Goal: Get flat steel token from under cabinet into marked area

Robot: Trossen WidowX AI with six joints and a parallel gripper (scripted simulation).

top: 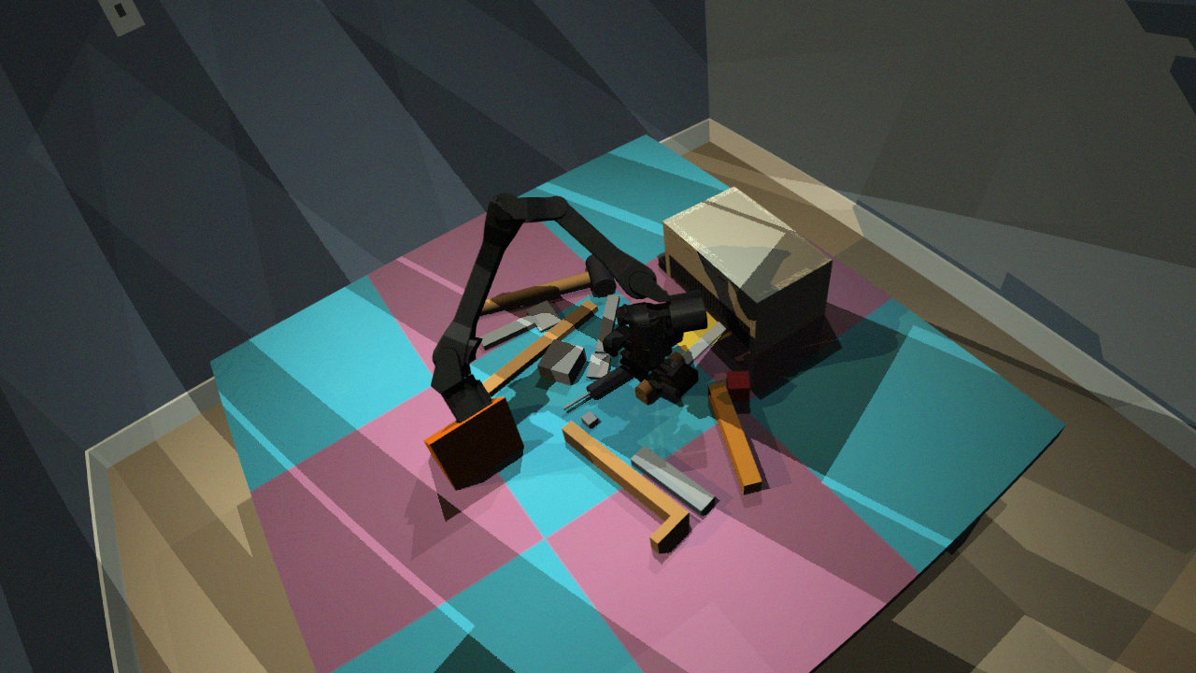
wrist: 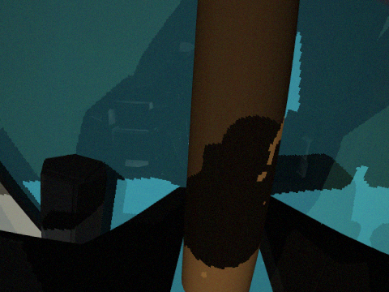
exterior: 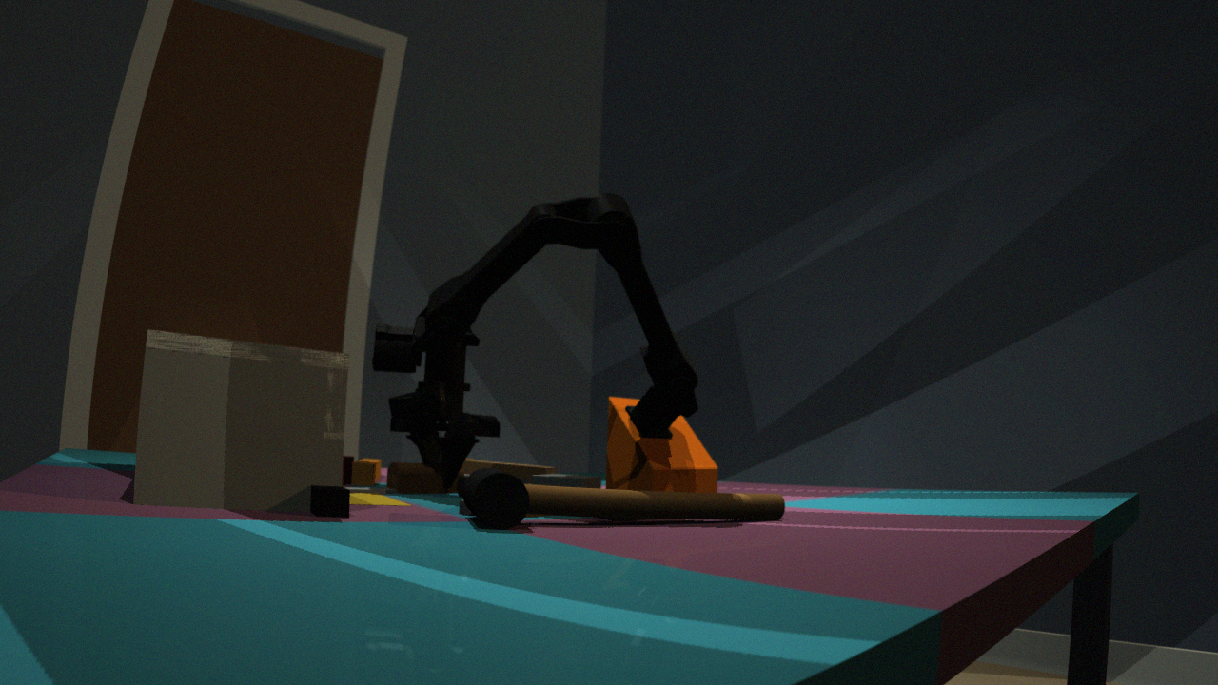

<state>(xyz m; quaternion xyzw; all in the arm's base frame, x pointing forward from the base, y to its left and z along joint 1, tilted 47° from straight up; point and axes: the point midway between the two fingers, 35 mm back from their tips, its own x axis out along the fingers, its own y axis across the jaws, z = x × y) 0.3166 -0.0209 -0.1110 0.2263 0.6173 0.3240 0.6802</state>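
The cabinet [top: 744, 242] [exterior: 238, 417] stands at the back of the table. The yellow marked area [top: 690, 338] [exterior: 374, 499] lies before it, partly hidden by my arm. A grey strip [top: 710, 336] reaches over that area; whether it belongs to the held tool is hidden. My gripper [top: 659, 376] [exterior: 445, 483] [wrist: 220, 199] points down, in front of the marked area, shut on a round brown wooden handle [top: 644, 391] [exterior: 414, 478] [wrist: 239, 81]. The handle lies low; whether it touches the table cannot be told. The steel token is not visible.
A black screwdriver [top: 610, 383] [wrist: 73, 195] and a grey block [top: 562, 361] are beside the gripper. A large mallet [top: 534, 293] [exterior: 647, 502], an L-shaped wooden stick [top: 622, 472], a grey bar [top: 673, 480], an orange bar [top: 735, 439] and a red cube [top: 737, 385] lie around.
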